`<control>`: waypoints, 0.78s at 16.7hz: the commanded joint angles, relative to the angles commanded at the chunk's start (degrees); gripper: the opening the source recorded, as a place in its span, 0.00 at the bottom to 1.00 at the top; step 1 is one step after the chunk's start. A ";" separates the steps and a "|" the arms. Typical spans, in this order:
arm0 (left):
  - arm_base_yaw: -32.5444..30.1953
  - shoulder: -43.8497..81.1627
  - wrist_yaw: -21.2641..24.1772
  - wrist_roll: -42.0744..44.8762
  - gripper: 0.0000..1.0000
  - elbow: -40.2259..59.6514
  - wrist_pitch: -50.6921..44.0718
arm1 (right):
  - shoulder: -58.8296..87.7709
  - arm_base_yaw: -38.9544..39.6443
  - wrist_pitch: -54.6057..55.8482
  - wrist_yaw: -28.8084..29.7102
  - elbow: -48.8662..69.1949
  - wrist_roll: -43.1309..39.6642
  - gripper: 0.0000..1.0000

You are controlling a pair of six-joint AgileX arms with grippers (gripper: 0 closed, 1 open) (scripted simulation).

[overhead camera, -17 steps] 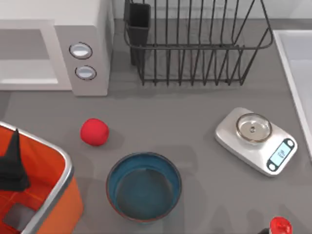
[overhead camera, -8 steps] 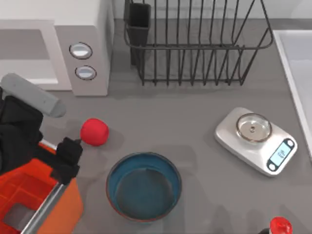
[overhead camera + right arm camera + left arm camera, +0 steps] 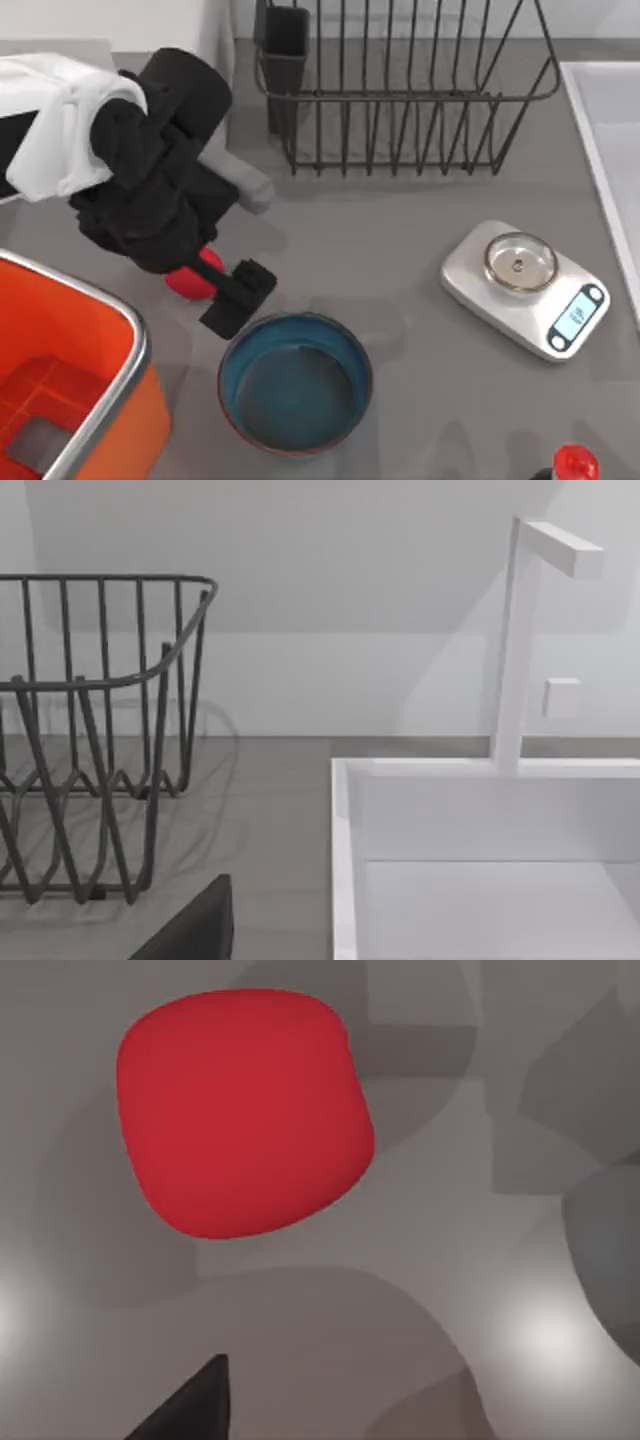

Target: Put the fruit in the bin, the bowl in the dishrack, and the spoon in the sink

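Top view: left gripper [image 3: 222, 292] jaws state unclear, small matte red round fruit [image 3: 197, 277] just beside; off-centre closing could roll it away.

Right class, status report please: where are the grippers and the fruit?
Left gripper low over the fruit, not gripping. Fruit on the table between bin and bowl. Nothing blocking.

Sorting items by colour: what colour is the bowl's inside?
Dark teal; the bowl is blue outside. Clearest in the top view.
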 joint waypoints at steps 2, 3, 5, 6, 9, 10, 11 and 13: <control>0.43 7.88 -0.10 -1.87 1.00 7.16 -4.61 | 0.00 0.00 0.00 0.00 0.00 0.00 1.00; 0.85 11.01 -0.10 -2.93 1.00 10.44 -6.58 | 0.00 0.00 0.00 0.00 0.00 0.00 1.00; 2.02 15.86 -0.03 -5.23 1.00 16.25 -9.86 | 0.00 0.00 0.00 0.00 0.00 0.00 1.00; 2.73 17.69 0.03 -6.40 1.00 18.70 -11.18 | 0.00 0.00 0.00 0.00 0.00 0.00 1.00; 4.93 21.03 0.19 -9.53 1.00 23.65 -13.88 | 0.00 0.00 0.00 0.00 0.00 0.00 1.00; 5.50 21.50 0.22 -10.25 1.00 24.47 -14.37 | 0.00 0.00 0.00 0.00 0.00 0.00 1.00; 5.88 21.76 0.25 -10.71 1.00 24.93 -14.66 | 0.00 0.00 0.00 0.00 0.00 0.00 1.00; 6.02 21.85 0.25 -10.88 1.00 25.09 -14.76 | 0.00 0.00 0.00 0.00 0.00 0.00 1.00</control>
